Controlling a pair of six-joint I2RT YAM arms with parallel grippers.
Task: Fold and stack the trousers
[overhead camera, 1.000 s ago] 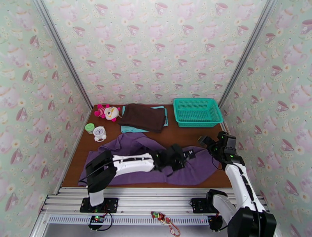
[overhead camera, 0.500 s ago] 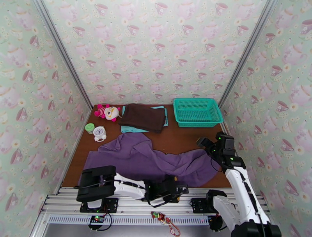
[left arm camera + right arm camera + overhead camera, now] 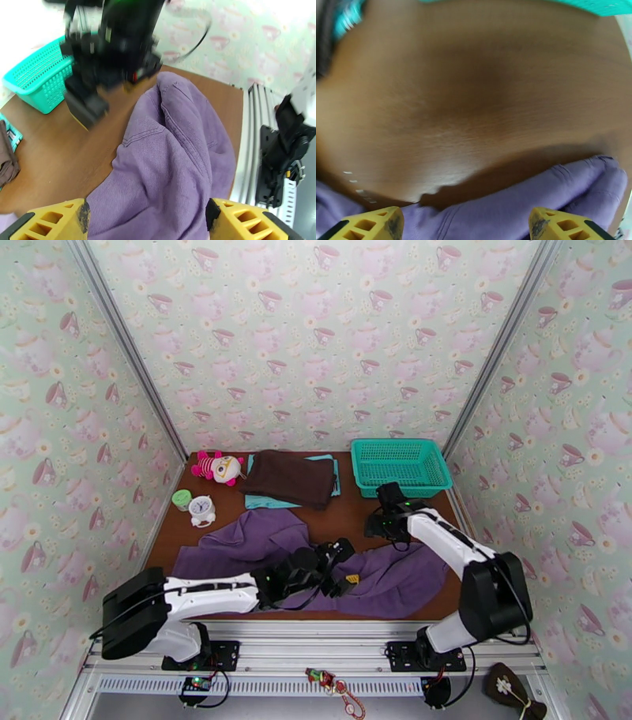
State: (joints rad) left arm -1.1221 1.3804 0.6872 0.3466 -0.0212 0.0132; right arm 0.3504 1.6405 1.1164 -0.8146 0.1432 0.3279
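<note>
1. Purple trousers (image 3: 253, 544) lie rumpled across the near half of the brown table (image 3: 347, 512), running from near left to near right. One lump bulges toward the far side at left-centre. They are not folded flat
2. Left gripper (image 3: 347, 562) sits low over the middle of the trousers, its arm reaching in from the near left. The claw is spread wide
3. Left wrist view: yellow fingertips (image 3: 75, 217) stand either side of a raised ridge of the trousers (image 3: 173, 158). Nothing is pinched, and I cannot tell whether the tips touch the fabric
4. Right gripper (image 3: 378, 526) is just near of the teal basket (image 3: 399, 465), above the far edge of the right part of the trousers. The claw is spread wide and empty
5. Right wrist view: yellow fingertips (image 3: 387, 221) are far apart. The trousers' edge (image 3: 521, 201) lies between and below them, with bare table (image 3: 474, 98) beyond. Blurred
6. The basket stands at the far right corner, well apart from the trousers
7. A dark brown garment (image 3: 291, 477) lies on a light teal cloth (image 3: 261, 502) at far centre, just left of the basket
8. A pink plush toy (image 3: 217, 467) is at far left. A white clock (image 3: 203, 511) and a green round thing (image 3: 182, 499) sit at the left edge, near the far-left part of the trousers
9. Left wrist view also shows the right arm (image 3: 114, 47) as a dark blur above the far end of the trousers, with the basket (image 3: 35, 79) to its left and a metal rail (image 3: 252, 130) at right
</note>
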